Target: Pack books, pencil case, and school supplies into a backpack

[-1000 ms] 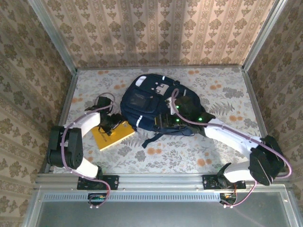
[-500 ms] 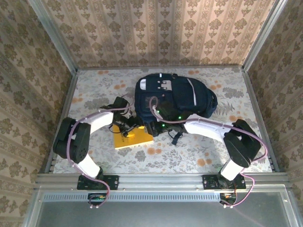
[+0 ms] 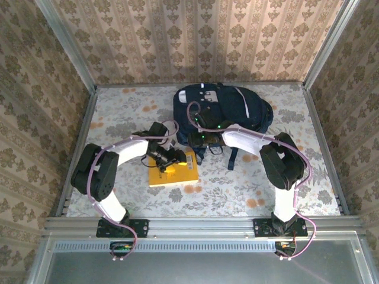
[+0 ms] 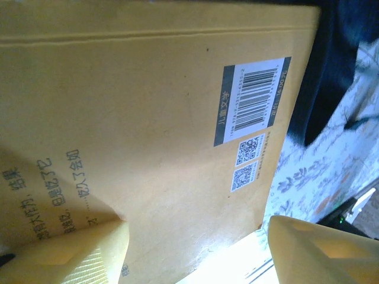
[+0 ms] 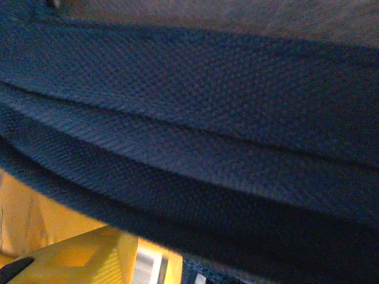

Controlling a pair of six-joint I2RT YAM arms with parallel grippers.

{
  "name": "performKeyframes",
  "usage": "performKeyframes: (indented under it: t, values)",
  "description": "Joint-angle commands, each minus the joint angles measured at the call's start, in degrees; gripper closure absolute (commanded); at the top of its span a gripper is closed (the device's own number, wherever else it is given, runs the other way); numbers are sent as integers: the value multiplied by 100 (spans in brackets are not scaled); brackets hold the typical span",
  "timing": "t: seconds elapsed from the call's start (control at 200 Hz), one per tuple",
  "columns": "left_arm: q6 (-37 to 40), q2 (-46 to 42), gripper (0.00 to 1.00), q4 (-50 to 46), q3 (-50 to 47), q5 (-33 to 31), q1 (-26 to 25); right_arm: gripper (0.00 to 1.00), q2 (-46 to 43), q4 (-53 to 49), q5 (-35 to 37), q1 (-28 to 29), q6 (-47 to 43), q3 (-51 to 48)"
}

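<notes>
Backpack (image 3: 237, 106) was shifted farther back and the yellow book (image 3: 180, 175) slid rightward. The left gripper (image 3: 170, 164) was spread over it. The right gripper (image 3: 198, 139) was pressed against fabric, its grip not discernible.

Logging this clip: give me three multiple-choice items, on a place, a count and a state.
1. Where does the yellow book lie relative to the backpack? A) inside it B) on the table, on its near side C) on top of it
2. How many QR codes sit below its barcode? A) one B) two C) four
3. How do the fingers of the left tool stand? A) apart B) shut on a strap C) shut on a pouch
Answers: 1 B, the top view shows it flat on the table; 2 B, two squares in the left wrist view; 3 A, a wide gap there.
</notes>
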Motion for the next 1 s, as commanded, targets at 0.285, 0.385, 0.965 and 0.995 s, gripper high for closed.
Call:
performKeyframes:
  t: [0.285, 0.385, 0.965, 0.995]
  values:
    - [526, -310, 29, -975, 132, -54, -388, 41, -1298, 126, 22, -59, 82, -779]
    - [634, -860, 27, -939, 271, 102, -388, 39, -1853, 89, -317, -57, 201, -1338]
    - [563, -2337, 24, -1410, -819, 77, 330, 39, -1006, 58, -1700, 248, -361, -1213]
    - [570, -2345, 25, -1430, -884, 102, 301, 39, -854, 25, -1699, 248, -372, -1091]
